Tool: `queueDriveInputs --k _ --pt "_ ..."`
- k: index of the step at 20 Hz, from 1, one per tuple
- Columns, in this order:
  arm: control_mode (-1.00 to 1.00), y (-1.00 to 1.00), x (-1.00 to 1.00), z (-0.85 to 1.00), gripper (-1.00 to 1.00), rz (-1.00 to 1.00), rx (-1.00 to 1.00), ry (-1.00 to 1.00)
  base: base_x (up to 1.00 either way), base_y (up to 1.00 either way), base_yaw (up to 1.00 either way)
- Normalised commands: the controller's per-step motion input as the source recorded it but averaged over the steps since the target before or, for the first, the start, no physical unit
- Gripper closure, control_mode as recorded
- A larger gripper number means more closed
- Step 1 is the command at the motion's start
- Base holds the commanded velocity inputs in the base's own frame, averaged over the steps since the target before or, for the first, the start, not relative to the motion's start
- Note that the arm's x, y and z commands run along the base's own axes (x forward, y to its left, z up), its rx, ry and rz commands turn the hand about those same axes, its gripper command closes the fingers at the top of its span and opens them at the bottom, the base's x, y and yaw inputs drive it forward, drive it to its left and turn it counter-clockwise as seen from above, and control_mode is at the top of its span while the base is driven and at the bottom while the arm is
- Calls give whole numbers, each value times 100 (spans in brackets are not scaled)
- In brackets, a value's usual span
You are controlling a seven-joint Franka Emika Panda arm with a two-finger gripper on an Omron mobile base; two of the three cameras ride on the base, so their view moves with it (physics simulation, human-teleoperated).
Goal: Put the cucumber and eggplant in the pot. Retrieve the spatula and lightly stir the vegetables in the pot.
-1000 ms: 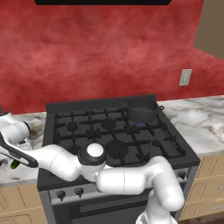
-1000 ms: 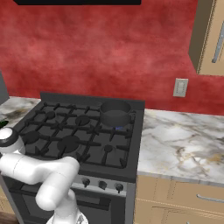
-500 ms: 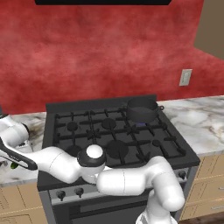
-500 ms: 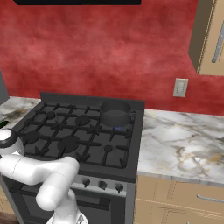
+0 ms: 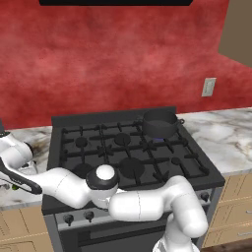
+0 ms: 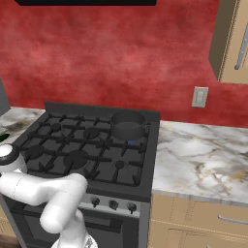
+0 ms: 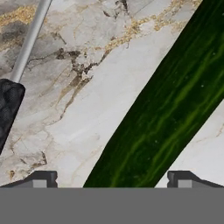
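The dark green cucumber [image 7: 166, 109] lies on the marble counter and runs slantwise from the bottom middle of the hand view to its top right. My gripper [image 7: 112, 181] hangs open just above it, one fingertip on each side of its near end, touching nothing. Left of it lies the spatula [image 7: 29, 41], a silver-grey shaft that meets a dark part at the picture's left edge. The dark pot [image 5: 160, 123] [image 6: 127, 127] stands on the stove's back right burner, far from the hand. The eggplant is out of view.
The arm stretches low and left from the base, across the stove front to the left counter [image 5: 24, 137]. The black gas stove [image 5: 123, 152] [image 6: 82, 145] has raised grates. A marble counter [image 6: 198, 155] extends to its right, below a wall cabinet.
The hand has sunk slightly over the left counter. Its jaws stay open, and the pot and stove have not moved.
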Motion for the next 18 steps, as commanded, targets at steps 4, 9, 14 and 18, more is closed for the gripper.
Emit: queueDriveInputs --k 4,9,14,18 --pt "-100 0 0 0 -100 0 0 0 0 0 0" --pt "-100 0 0 0 100 0 0 0 0 0 0" --pt "-100 0 0 0 100 0 0 0 0 0 0" --pt "-100 0 -10 0 100 0 0 -14 0 0 0"
